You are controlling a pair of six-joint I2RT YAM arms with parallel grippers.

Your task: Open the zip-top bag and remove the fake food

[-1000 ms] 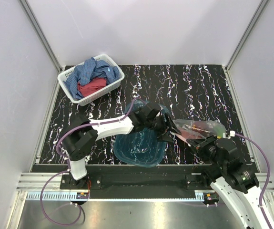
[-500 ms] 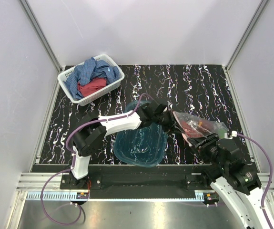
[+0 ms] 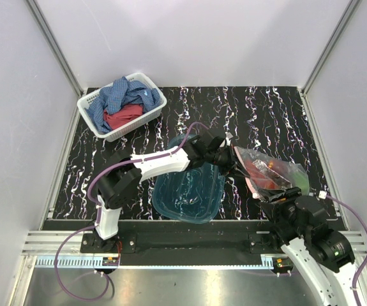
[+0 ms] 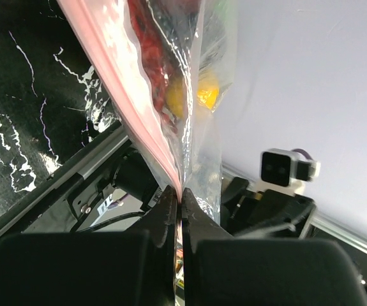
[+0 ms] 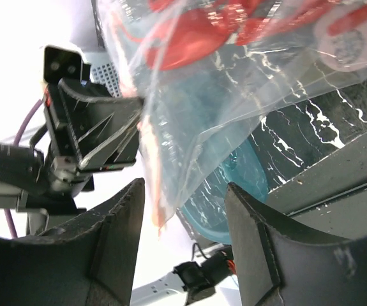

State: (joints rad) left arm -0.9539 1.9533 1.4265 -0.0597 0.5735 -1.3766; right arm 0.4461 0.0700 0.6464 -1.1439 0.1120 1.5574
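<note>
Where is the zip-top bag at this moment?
In the top view the zip-top bag is right of centre, beside the teal tub, its mouth pinched by the left gripper; the right gripper is open at its near edge.

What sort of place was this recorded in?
Probably a lab robot cell, not a home: plain white walls on aluminium rails, a black marbled table, left arm and right arm bolted at its near edge.

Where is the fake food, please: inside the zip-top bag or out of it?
Inside: red and yellow fake food shows through the clear zip-top bag, whose pink strip the left gripper pinches.
</note>
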